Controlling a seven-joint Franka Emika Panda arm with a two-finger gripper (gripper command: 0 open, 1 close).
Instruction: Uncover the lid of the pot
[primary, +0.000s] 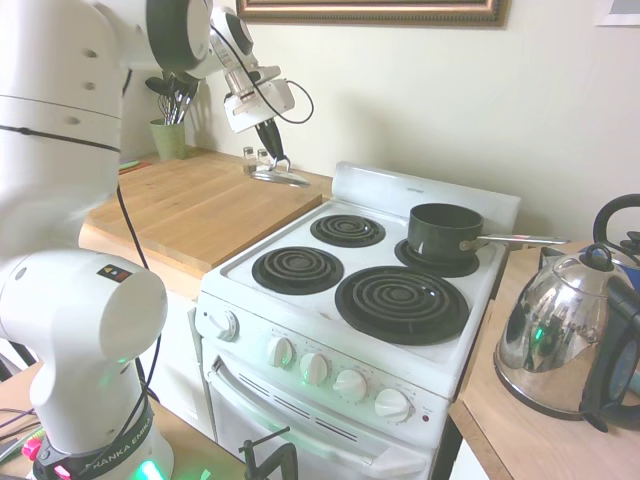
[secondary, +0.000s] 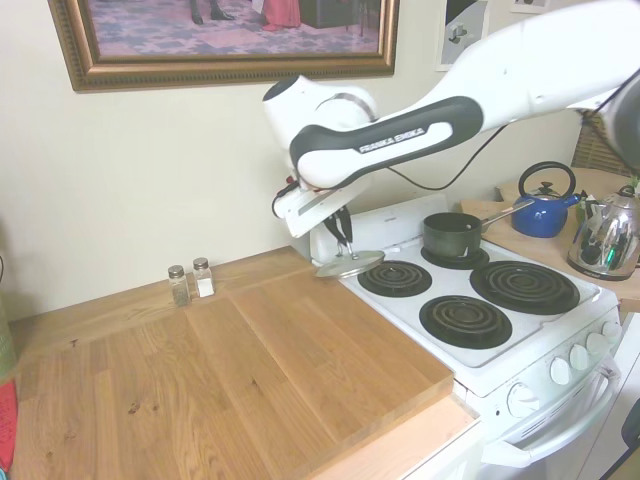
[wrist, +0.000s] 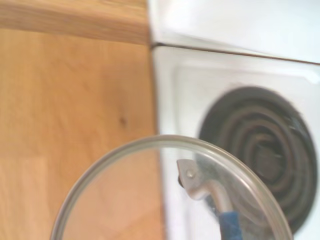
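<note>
Hanging over the seam between the wooden countertop (secondary: 250, 370) and the stove (secondary: 560, 345), the gripper (secondary: 345, 240) pinches the handle of the tilted lid (secondary: 350, 264). Farther back, the pot (primary: 444, 232) sits uncovered on the rear burner (primary: 437, 259).

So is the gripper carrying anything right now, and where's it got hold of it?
Yes. The gripper holds the lid by the loop handle on top; the lid hangs tilted in the air over the seam between the counter and the stove.
</note>
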